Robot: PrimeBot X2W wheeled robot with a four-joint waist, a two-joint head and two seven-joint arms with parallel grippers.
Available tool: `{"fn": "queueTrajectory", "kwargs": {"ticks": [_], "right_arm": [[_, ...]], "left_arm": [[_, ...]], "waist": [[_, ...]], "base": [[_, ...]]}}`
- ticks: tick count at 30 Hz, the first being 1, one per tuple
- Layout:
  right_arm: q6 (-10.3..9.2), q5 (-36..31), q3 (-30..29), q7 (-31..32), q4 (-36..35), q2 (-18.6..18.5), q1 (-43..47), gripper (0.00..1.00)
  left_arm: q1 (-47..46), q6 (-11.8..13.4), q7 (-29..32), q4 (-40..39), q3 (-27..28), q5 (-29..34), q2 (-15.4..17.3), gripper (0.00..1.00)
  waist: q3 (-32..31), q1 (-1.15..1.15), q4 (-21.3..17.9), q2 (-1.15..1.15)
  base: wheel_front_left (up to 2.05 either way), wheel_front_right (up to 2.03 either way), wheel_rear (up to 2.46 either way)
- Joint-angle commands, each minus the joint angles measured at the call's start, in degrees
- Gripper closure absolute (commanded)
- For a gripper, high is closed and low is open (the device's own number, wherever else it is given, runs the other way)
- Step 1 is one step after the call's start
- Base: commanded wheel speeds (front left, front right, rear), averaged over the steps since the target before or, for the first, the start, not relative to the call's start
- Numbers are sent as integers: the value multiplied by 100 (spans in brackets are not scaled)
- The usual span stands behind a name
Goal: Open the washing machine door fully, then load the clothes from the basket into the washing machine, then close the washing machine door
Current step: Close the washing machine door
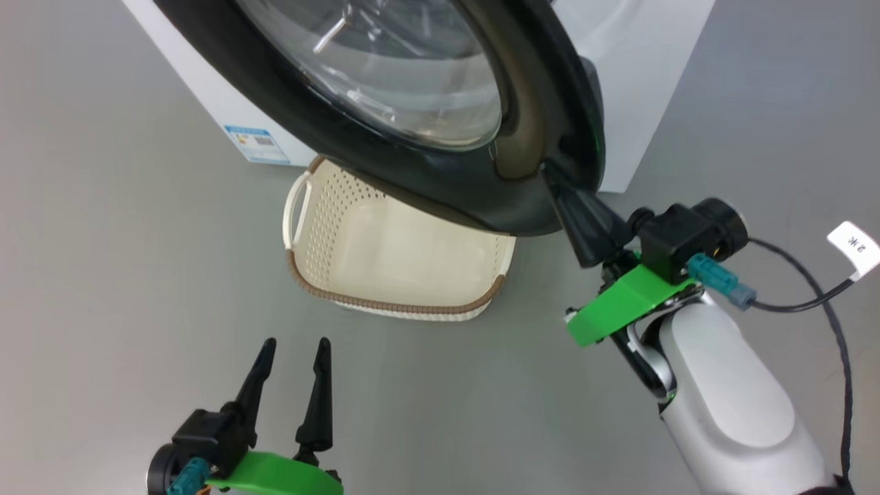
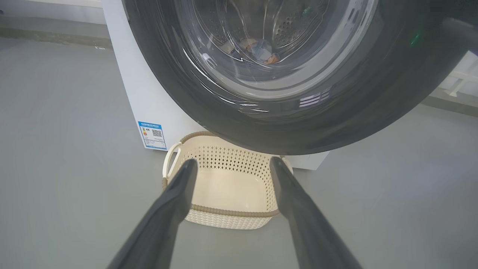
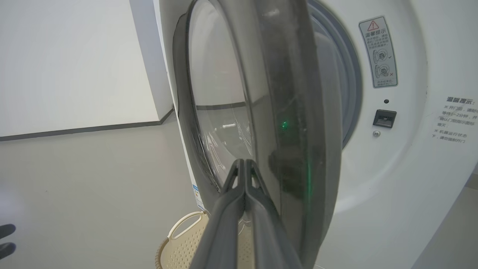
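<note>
**Door ajar, right claw against its edge**

At lower left the left gripper [image 1: 296, 342] hangs over the grey floor [image 1: 103, 275], its two dark fingers spread apart. Just ahead sits the small cream perforated plastic basket [image 1: 392, 306] with a brown woven-look rim, partly under the large round glossy black washing machine door [image 1: 426, 182], which stands ajar. Through the door's glass porthole, the light blue and orange-brown clothes [image 2: 259, 50] lie inside the big white front-loading washing machine [image 1: 646, 82]. Further right, the right gripper [image 1: 558, 192], fingers pressed together, touches the door's lower edge.
</note>
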Motion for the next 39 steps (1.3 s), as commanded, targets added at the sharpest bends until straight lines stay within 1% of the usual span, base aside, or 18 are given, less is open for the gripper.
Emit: {"fn": "queueTrajectory", "kwargs": {"ticks": [1,10,14,19,27,28,33,39], "right_arm": [[9,-58,59,-27,-135,83,-158,100],[9,-33,-174,-27,-165,-93,-476,100],[9,-22,-212,-27,-192,-155,-693,100],[9,-30,-260,-27,-211,-340,-937,100],[9,3,-381,-27,-299,-706,-1520,100],[9,3,-381,-27,-299,-706,-1520,100],[9,38,-324,-27,-344,-1052,-2115,100],[9,47,-331,-27,-133,-1447,-2858,100]], "left_arm": [[-157,69,-37,-171,179,-26,37,0],[-193,114,-37,-234,124,-69,37,0],[-155,188,-37,-287,153,-151,37,0],[-161,204,-37,-394,22,-186,37,0],[-402,303,-37,-821,-208,-241,37,0],[-402,303,-37,-821,-208,-241,37,0],[-498,419,-37,-1221,-414,-329,37,0],[-619,490,-37,-1379,-610,-471,37,0]], "waist": [[183,0,82,0],[383,0,95,0],[501,0,32,0],[720,0,87,0],[1175,0,236,0],[1175,0,236,0],[1557,0,377,0],[1860,0,565,0]], "base": [[0,0,0],[0,0,0],[0,0,0],[0,0,0],[0,0,0],[0,0,0],[0,0,0],[0,0,0]]}}
